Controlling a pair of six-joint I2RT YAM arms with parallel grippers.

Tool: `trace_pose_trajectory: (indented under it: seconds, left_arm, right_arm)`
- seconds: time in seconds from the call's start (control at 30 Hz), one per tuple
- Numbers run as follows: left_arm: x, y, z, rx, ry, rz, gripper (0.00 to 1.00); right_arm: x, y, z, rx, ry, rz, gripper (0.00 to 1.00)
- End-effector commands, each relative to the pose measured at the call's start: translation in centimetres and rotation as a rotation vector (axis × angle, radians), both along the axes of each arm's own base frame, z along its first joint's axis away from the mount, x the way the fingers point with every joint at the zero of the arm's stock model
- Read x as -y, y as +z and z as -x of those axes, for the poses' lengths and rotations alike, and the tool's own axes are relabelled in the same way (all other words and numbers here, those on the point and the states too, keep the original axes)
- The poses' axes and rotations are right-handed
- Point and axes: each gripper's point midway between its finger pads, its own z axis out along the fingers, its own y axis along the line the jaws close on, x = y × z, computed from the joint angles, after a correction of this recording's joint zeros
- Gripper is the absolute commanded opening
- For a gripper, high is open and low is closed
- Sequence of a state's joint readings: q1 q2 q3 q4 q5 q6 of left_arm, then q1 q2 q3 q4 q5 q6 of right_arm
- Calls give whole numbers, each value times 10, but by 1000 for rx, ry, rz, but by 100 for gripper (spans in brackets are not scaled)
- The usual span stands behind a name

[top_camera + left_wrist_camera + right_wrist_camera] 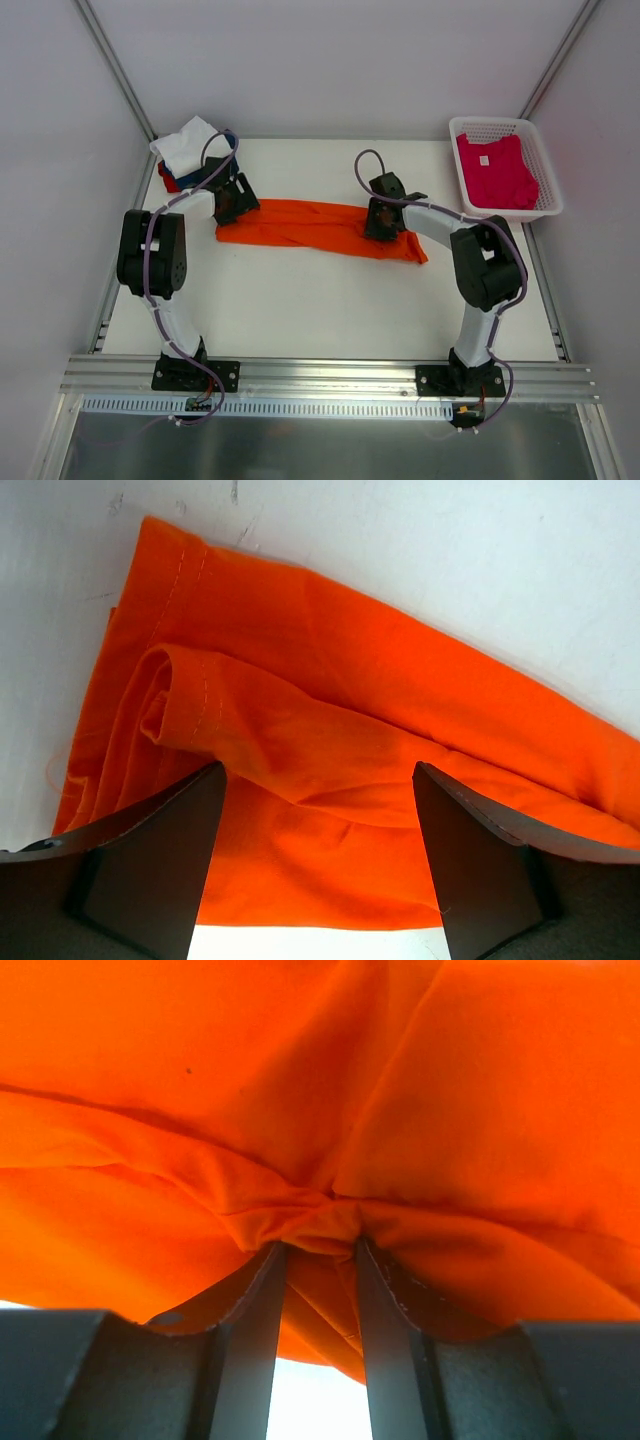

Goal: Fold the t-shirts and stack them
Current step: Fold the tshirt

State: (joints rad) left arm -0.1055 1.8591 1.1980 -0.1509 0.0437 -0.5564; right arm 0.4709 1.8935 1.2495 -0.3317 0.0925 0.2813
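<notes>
lifting is best delayed: orange t-shirt [300, 225] clenched by right gripper [318, 1250] only, left gripper [318, 775] released over its end.

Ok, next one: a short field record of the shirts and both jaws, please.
orange cloth t-shirt: folded into a long strip across the white table
left jaws: open, above the strip's left end
right jaws: shut on bunched orange cloth toward the strip's right end
magenta-pink cloth t-shirt: in the white plastic mesh basket, far right corner
folded stack of cloth t-shirts: white on top, navy and red beneath, far left corner
</notes>
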Motion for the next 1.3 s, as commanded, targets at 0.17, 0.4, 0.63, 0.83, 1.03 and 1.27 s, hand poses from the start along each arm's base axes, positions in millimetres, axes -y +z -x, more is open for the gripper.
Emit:
trace_pose_trajectory:
  seconds: [0.17, 0.4, 0.63, 0.83, 1.03, 1.27]
  left_arm:
    - [3, -23, 13, -70, -44, -15, 77]
    - [8, -23, 30, -87, -59, -4, 77]
    - [28, -21, 57, -99, -96, -3, 77]
    - [55, -23, 88, -116, -153, -3, 77]
    - [72, -27, 115, -138, -196, -5, 77]
    - [95, -32, 148, -159, -256, -10, 77]
  right_arm:
    - [-9, -3, 15, -44, -9, -79, 39]
    - [0, 6, -3, -33, -16, -74, 40]
    - [9, 11, -27, -43, -32, -120, 40]
    - [12, 17, -48, -30, -26, -127, 41]
    - [10, 12, -72, -48, -9, -127, 41]
    - [3, 14, -105, -37, 9, -132, 41]
